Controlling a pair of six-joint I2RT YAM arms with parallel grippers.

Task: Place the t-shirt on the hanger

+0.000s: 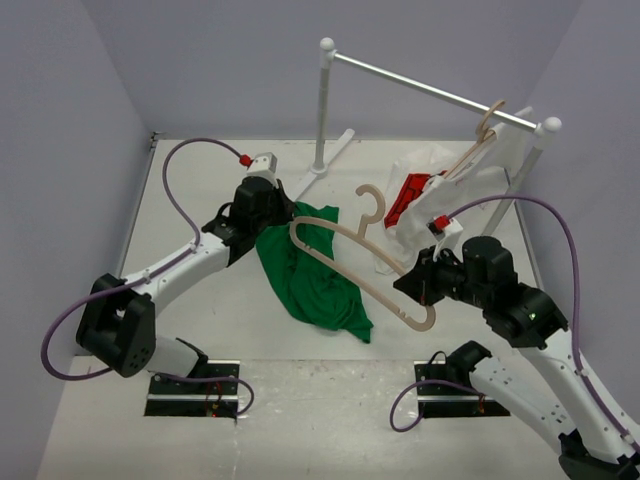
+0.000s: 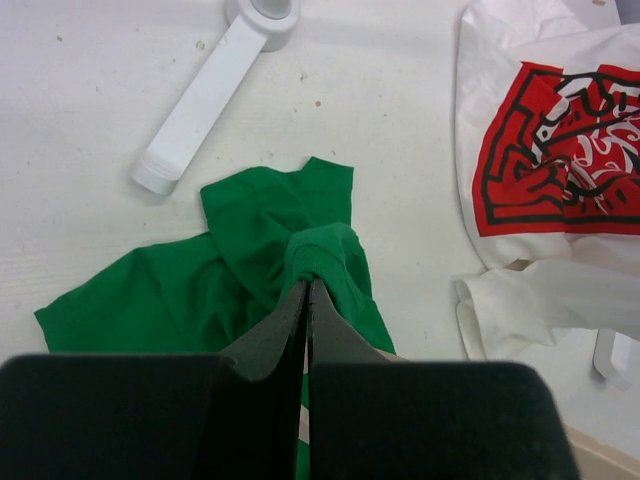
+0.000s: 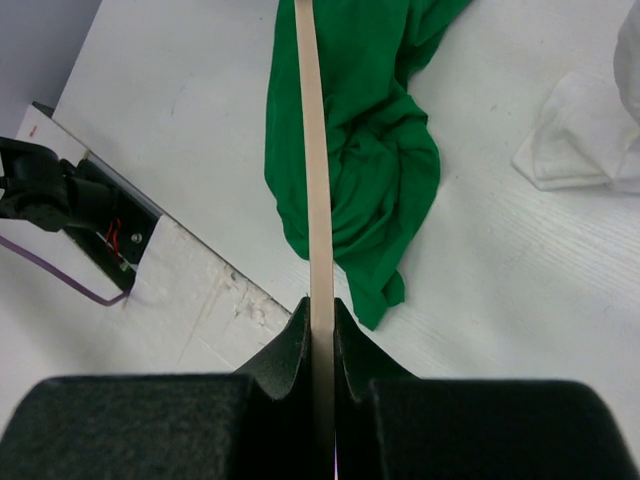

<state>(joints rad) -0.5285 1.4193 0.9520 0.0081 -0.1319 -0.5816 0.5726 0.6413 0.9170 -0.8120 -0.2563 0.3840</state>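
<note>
Hidden, cropped, or seen edge-on

In the left wrist view the left gripper [image 2: 307, 284] covers the fold of t-shirt [image 2: 250, 250] it pinches. The white garment [image 2: 540, 120] is cut by the right edge and the rack foot [image 2: 200, 105] by the top. In the right wrist view the hanger [image 3: 312, 150] shows only edge-on, its hook past the top edge and its near end buried in the right gripper [image 3: 320, 305]. From above, the right arm [image 1: 560, 390] runs off the bottom corner.

The green t-shirt [image 1: 312, 282] lies crumpled under the raised, tilted tan wooden hanger [image 3: 313, 150].
</note>
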